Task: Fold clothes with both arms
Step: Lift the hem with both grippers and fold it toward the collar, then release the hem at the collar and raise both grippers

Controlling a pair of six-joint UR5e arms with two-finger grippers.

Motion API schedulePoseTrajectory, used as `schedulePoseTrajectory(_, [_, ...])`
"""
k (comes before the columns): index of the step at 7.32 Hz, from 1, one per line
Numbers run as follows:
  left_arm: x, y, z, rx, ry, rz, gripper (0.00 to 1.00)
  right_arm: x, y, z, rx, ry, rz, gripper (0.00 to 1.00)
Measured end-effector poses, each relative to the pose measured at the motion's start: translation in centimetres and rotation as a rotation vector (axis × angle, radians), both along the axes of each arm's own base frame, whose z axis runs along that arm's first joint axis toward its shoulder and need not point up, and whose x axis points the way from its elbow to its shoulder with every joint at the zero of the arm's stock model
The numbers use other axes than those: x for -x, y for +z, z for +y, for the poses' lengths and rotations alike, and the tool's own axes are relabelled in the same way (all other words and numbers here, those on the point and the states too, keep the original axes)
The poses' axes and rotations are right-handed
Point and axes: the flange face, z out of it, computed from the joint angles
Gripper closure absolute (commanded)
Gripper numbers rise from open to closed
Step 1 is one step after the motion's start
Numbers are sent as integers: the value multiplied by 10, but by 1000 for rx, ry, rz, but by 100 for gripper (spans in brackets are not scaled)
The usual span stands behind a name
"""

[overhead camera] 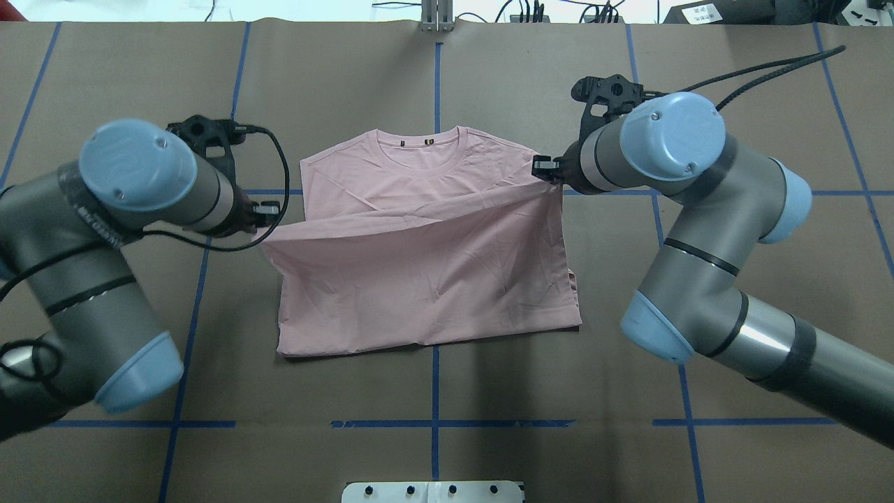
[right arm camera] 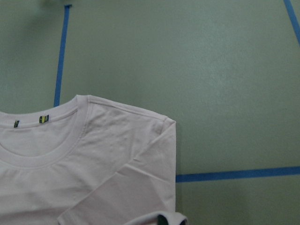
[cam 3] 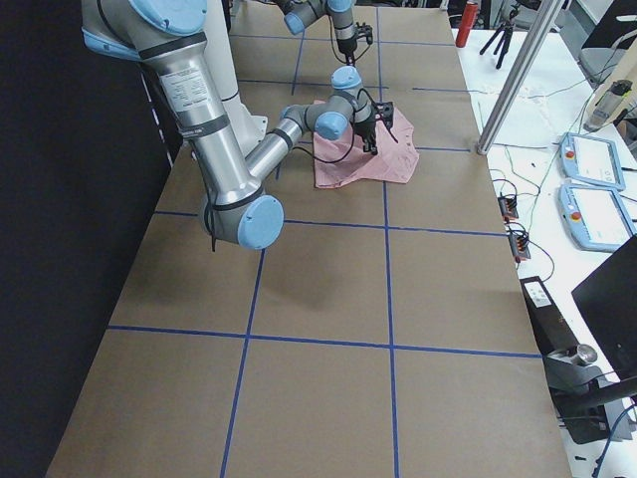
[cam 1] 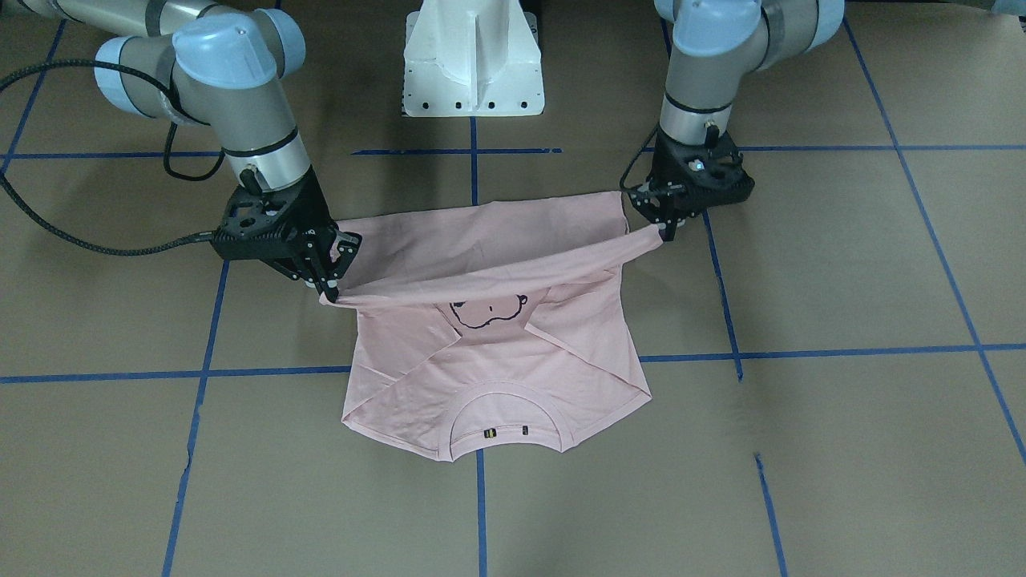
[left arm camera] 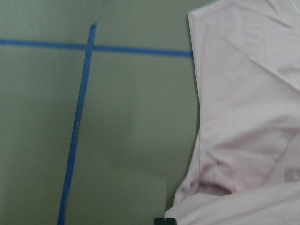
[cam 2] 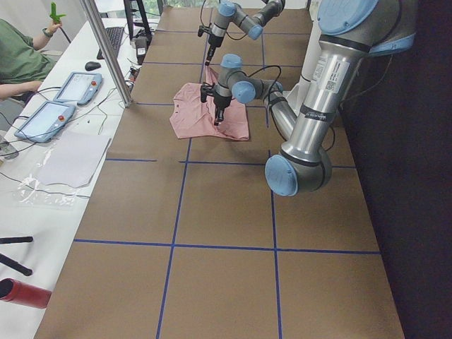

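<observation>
The pale pink T-shirt lies on the brown table with its sleeves folded in and its collar on the far side from the robot. The dark cartoon print peeks out under the lifted part. My left gripper is shut on one corner of the bottom hem, and it also shows in the overhead view. My right gripper is shut on the other hem corner, also seen in the overhead view. The hem is held stretched between them above the shirt's middle. Both wrist views show the shirt below.
The white pedestal base stands at the robot's side of the table. Blue tape lines mark a grid on the brown surface. A side bench with tablets and a metal post lies beyond the table's far edge.
</observation>
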Motion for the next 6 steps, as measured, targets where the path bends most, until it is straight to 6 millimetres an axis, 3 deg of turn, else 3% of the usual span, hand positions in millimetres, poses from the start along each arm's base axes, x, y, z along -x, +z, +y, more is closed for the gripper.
schedulePoseTrajectory(1, [-2, 18, -33, -10, -34, 10, 100, 8, 2, -18, -1, 13, -2, 100])
schedulePoseTrajectory(3, [-9, 60, -73, -22, -70, 21, 100, 20, 16, -59, -11, 44, -17, 100])
schedulePoseTrajectory(4, [-13, 72, -81, -23, -75, 20, 100, 28, 26, -80, -14, 59, -24, 100])
schedulePoseTrajectory(6, [-21, 74, -92, -23, -80, 19, 100, 40, 33, -110, -7, 76, -16, 100])
